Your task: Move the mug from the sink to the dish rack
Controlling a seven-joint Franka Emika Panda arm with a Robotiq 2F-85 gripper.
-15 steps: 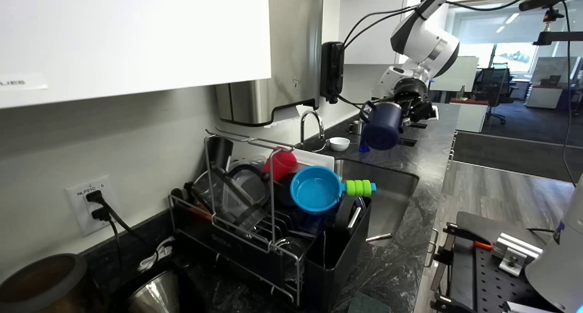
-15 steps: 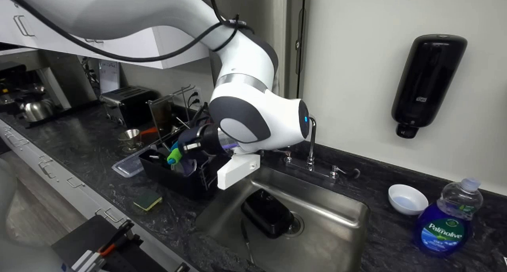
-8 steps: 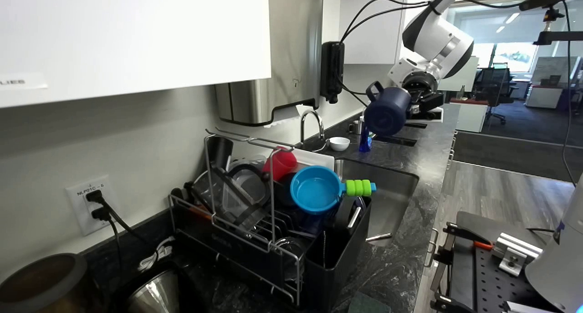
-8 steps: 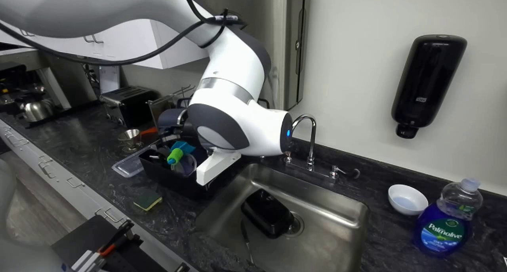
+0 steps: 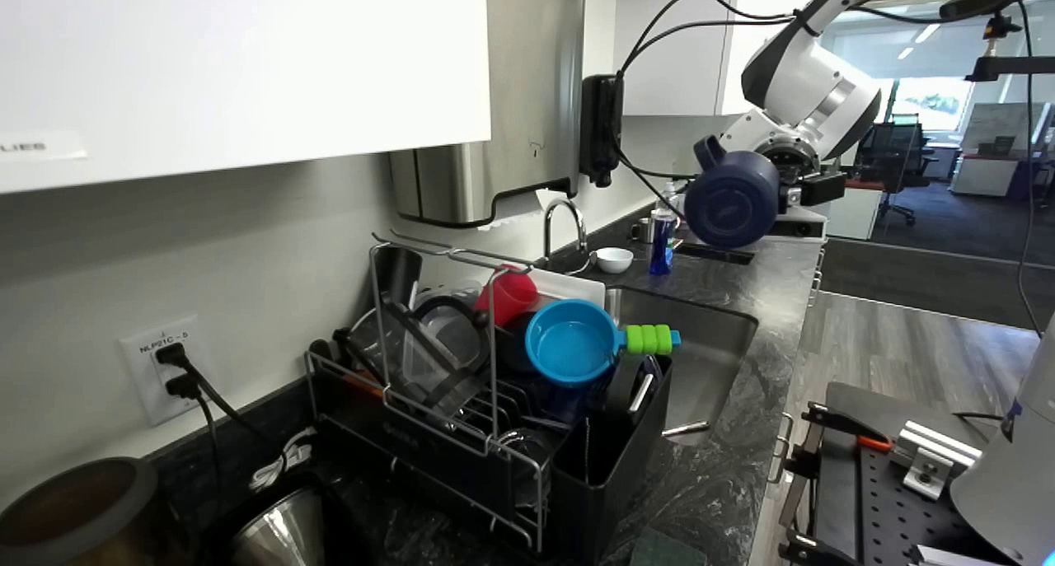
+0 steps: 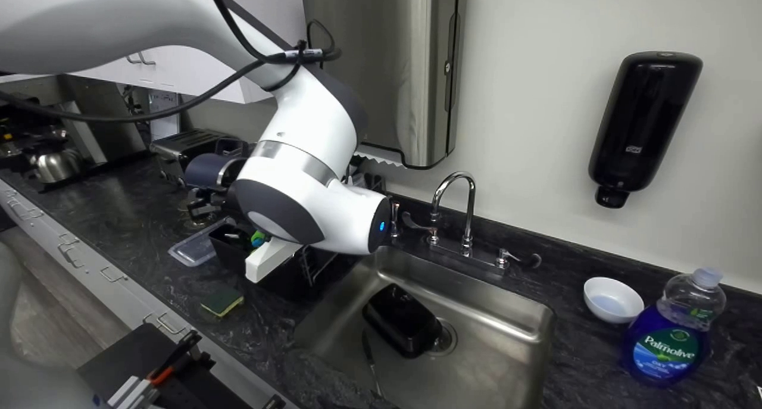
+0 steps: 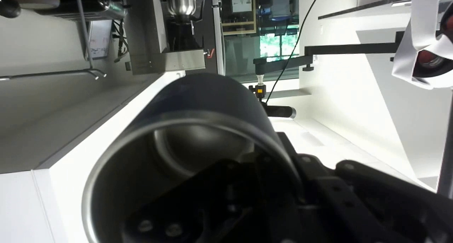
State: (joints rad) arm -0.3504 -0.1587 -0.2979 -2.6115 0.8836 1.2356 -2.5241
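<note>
The sink (image 6: pixel 479 355), dish rack (image 5: pixel 449 467) and desk chair (image 5: pixel 902 158) show an office kitchen.

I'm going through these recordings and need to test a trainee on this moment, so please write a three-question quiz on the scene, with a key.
1. Multiple choice: where does the gripper hold the mug? A) by its handle B) at its open rim C) by its base
2. True or false: the mug is out of the sink.
3. Fill in: the soap bottle beside the white bowl is labelled "____".

Key: 1. B; 2. True; 3. Palmolive
</note>
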